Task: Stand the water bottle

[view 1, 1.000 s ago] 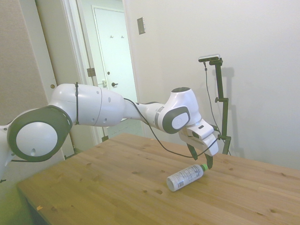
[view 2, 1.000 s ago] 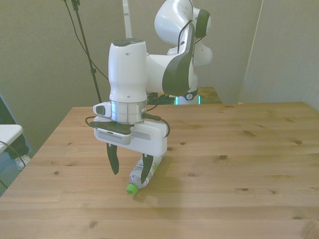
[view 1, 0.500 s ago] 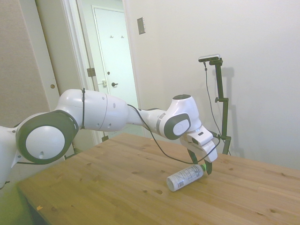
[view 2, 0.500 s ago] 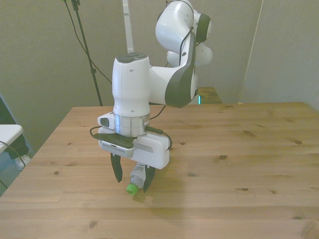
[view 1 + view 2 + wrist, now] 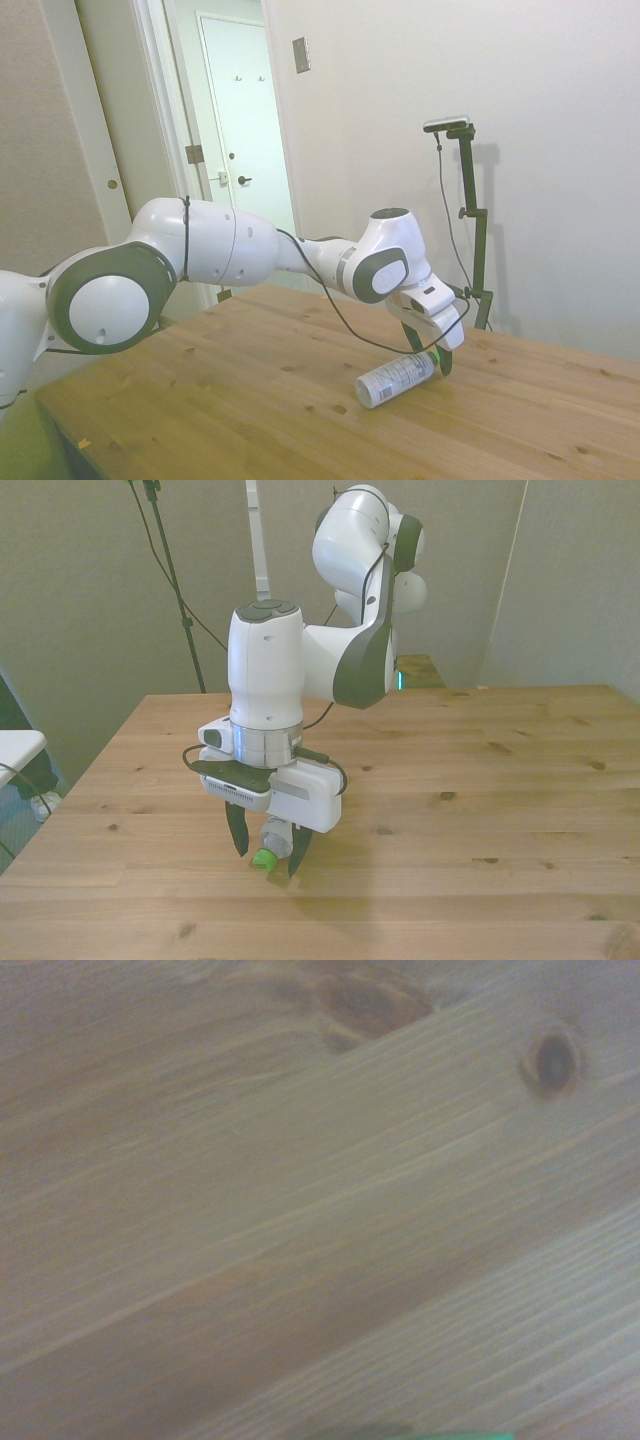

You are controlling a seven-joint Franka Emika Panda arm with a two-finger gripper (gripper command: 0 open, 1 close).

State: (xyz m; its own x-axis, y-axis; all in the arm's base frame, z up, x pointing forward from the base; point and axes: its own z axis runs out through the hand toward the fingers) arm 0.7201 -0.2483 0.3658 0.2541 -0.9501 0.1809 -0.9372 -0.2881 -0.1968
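The water bottle (image 5: pixel 395 378) lies on its side on the wooden table (image 5: pixel 250 400), a slim clear bottle with a white printed label. Its green cap (image 5: pixel 263 859) points toward the table's near edge in the front view. My gripper (image 5: pixel 267 863) is low over the cap end, open. One dark finger stands on each side of the neck, and I cannot tell whether either touches it. From the side, the gripper (image 5: pixel 430 360) hides the neck. The wrist view shows blurred wood grain with a thin green sliver (image 5: pixel 460 1436) at its edge.
Bare wood (image 5: pixel 500 780) spreads to the front view's right of the bottle, and the near table edge (image 5: pixel 320 950) lies a short way in front of the cap. Beyond the table in the side view is a pale door (image 5: pixel 235 150).
The gripper has come down from above the bottle, so its open fingers now straddle the neck near the table. The bottle has not moved.
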